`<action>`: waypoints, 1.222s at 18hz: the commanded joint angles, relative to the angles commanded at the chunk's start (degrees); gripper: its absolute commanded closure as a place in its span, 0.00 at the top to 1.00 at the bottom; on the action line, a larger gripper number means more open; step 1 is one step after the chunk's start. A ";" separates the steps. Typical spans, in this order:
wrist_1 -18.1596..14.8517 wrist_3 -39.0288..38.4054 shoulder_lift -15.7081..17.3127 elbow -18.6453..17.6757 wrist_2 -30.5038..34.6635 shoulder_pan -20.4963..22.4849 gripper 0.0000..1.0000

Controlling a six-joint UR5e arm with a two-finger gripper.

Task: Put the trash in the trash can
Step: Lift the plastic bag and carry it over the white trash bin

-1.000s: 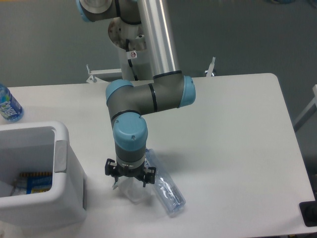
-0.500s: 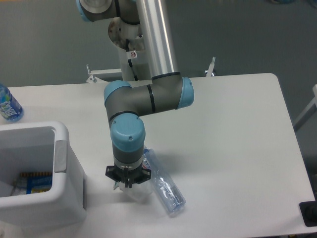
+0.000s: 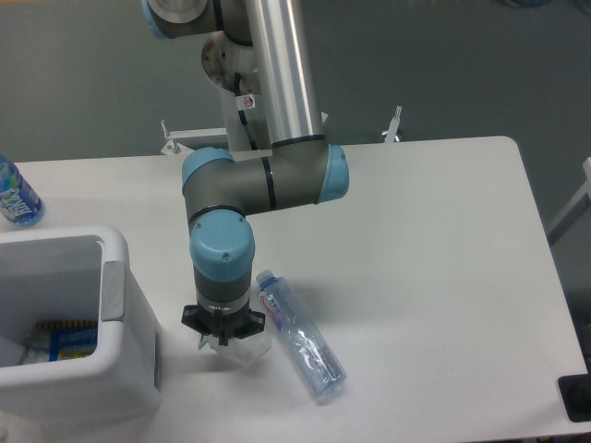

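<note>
Plastic piece: wrinkly translucent scrap [image 3: 242, 347] near the worktop's front edge, now drawn leftward and clear of the bottle, pinched in the gripper [image 3: 222, 338].
Gripper: fingers mostly hidden under the wrist, apparently closed on the scrap.
Change: arm shifted toward the bin side over the last second; reads as a carry just beginning.
Bottle: clear bottle [image 3: 299, 335] lying on its side near the front edge, now fully exposed, untouched.
Trash can: white bin [image 3: 120, 318] at the left front corner, wrappers already inside.
Writing: bottle label white, red, blue; text too small to read.
Far left edge: blue-labelled bottle [image 3: 16, 194], lettering illegible.
</note>
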 joint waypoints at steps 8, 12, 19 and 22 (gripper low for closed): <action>0.27 -6.40 3.62 10.27 -8.88 4.92 0.02; 0.27 -10.80 4.67 15.99 -13.97 8.00 0.02; 0.27 -15.81 10.03 17.76 -24.61 12.74 0.02; 0.18 -18.36 11.61 17.76 -28.47 13.28 0.02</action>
